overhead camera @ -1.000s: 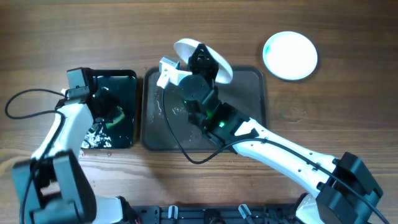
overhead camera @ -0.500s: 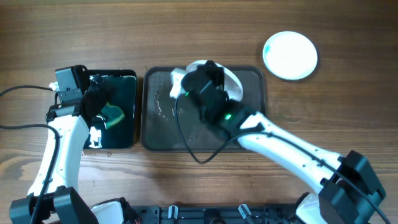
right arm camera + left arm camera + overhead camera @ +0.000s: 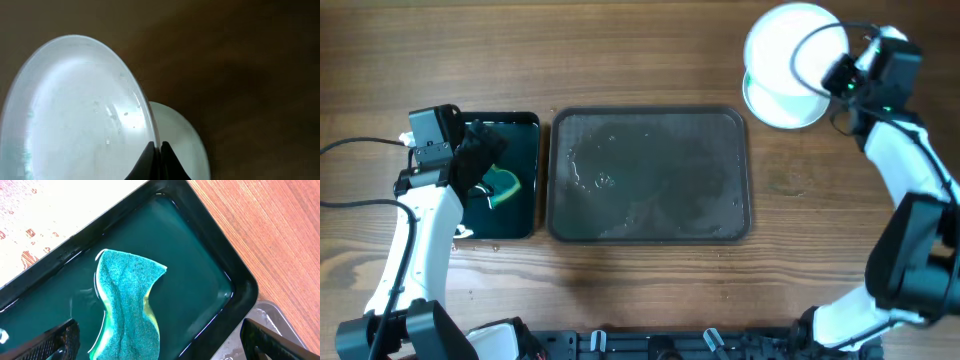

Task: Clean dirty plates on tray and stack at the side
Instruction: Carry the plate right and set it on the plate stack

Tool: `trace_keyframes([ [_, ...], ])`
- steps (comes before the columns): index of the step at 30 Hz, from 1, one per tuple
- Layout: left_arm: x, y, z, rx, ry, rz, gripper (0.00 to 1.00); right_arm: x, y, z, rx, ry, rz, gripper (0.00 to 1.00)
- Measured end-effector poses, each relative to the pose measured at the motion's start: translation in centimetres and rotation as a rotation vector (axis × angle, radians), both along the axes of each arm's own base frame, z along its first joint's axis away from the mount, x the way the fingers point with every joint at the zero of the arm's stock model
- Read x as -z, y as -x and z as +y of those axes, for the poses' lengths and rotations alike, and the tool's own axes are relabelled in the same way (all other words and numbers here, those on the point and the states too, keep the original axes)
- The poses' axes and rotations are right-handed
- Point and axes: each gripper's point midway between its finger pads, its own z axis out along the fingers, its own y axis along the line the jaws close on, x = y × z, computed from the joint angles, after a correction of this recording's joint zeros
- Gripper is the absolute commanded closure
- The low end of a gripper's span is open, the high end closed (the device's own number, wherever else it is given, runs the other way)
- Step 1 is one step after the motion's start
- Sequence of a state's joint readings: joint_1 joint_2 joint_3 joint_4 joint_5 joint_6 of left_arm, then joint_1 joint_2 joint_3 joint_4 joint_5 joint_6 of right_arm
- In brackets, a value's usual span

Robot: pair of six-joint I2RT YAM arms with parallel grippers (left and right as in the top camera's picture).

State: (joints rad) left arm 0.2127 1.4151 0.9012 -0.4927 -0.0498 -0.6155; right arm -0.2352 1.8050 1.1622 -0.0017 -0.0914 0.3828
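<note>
The dark tray lies wet in the middle of the table with no plates on it. My right gripper is shut on the rim of a white plate, held tilted above a second white plate that rests on the table at the far right. In the right wrist view the shut gripper pinches the held plate at its edge, with the lower plate behind. My left gripper stands open over the green sponge.
The sponge lies in teal water in a small black tray just left of the big tray. A corner of the big tray shows beside it. Foam flecks lie on the wood near the black tray's front corner.
My right arm has carried the plate from over the tray to the far right, above the plate on the table. The left gripper has opened fully and pulled back from the sponge.
</note>
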Motion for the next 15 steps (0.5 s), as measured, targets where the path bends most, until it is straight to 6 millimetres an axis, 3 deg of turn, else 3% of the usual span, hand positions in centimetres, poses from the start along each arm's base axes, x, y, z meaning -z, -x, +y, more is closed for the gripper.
trace_keyframes([
  [2,0.0,0.0,0.0,0.001,0.0,0.0,0.0,2.4,0.2,-1.0,0.049,-0.063,0.039,0.77],
  [4,0.0,0.0,0.0,0.0,0.0,0.0,0.0,3.6,0.2,-0.9,0.064,-0.102,0.057,0.7],
  [5,0.0,0.0,0.0,0.001,0.0,0.0,0.0,3.8,0.1,-0.8,0.067,-0.115,0.057,0.59],
  [6,0.0,0.0,0.0,0.0,0.0,0.0,0.0,4.0,0.1,-0.6,0.066,-0.127,0.058,0.42],
  [8,0.0,0.0,0.0,0.0,0.0,0.0,0.0,4.0,0.1,-0.4,0.066,-0.14,0.058,0.28],
  [13,0.0,0.0,0.0,0.0,0.0,0.0,0.0,5.5,2.0,0.4,0.063,-0.183,0.163,0.27],
  [15,0.0,0.0,0.0,0.0,0.0,0.0,0.0,4.6,3.1,1.0,0.058,-0.19,0.193,0.26],
])
